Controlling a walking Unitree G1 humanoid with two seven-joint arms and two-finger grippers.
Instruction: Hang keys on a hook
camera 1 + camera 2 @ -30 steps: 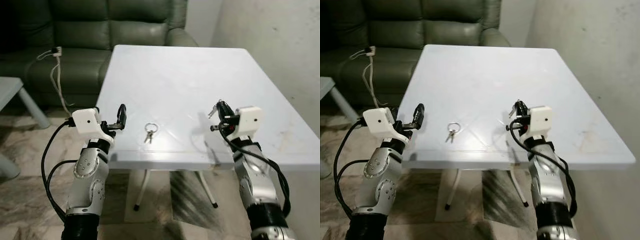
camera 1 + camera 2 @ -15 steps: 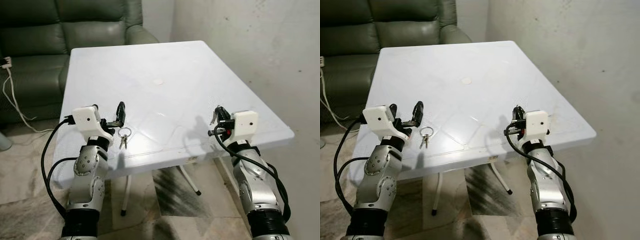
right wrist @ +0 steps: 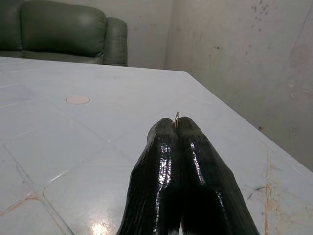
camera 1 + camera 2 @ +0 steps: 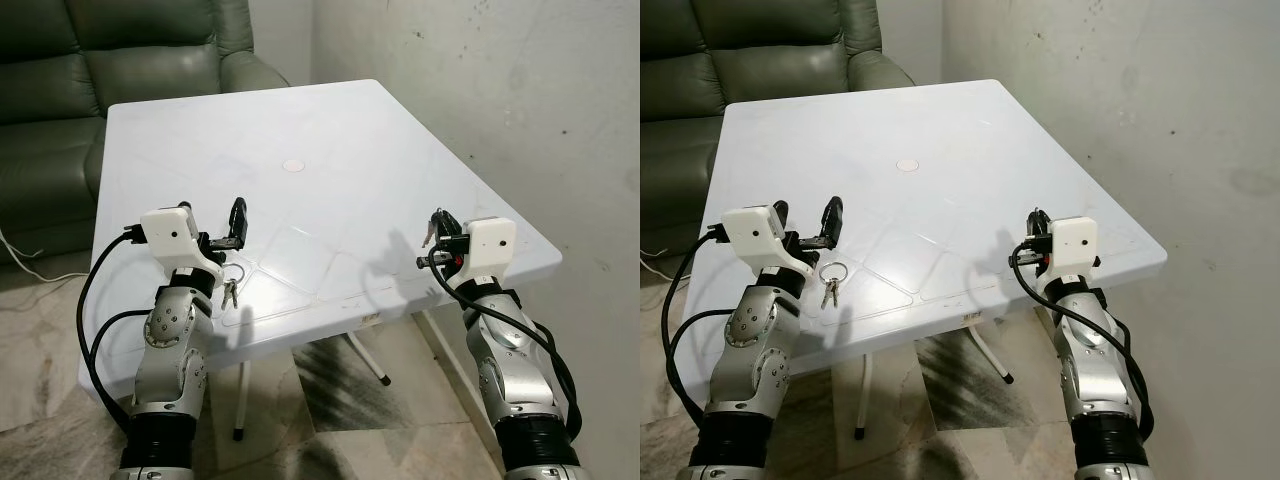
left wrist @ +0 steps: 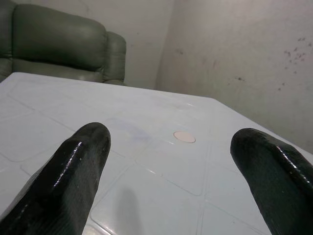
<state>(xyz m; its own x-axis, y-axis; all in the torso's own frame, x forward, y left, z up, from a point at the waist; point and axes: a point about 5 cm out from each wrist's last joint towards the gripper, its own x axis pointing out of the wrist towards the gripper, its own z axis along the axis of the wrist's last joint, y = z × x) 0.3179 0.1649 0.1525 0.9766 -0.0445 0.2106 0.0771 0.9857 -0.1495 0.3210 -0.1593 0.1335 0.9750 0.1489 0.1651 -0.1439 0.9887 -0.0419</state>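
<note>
Lying on table (image 4: 330, 130) — one keys (image 4: 830, 281) bunch | left fingers (image 5: 73, 171) apart | right fingers (image 3: 195, 171) pinching one ring (image 3: 176, 119)

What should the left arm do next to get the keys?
Probably draw the left gripper back and down: its fingers are open above the table, and the keys lie nearer the robot than its fingertips. The right gripper is shut on a small metal piece.

The robot has two silver metal arms with round joints and black ribbed cuffs lower down. Each wrist carries a white camera box, and black cables loop along both arms. The left gripper (image 4: 238, 222) and right gripper (image 4: 437, 228) each have long, glossy black fingers (image 5: 73, 171).
</note>
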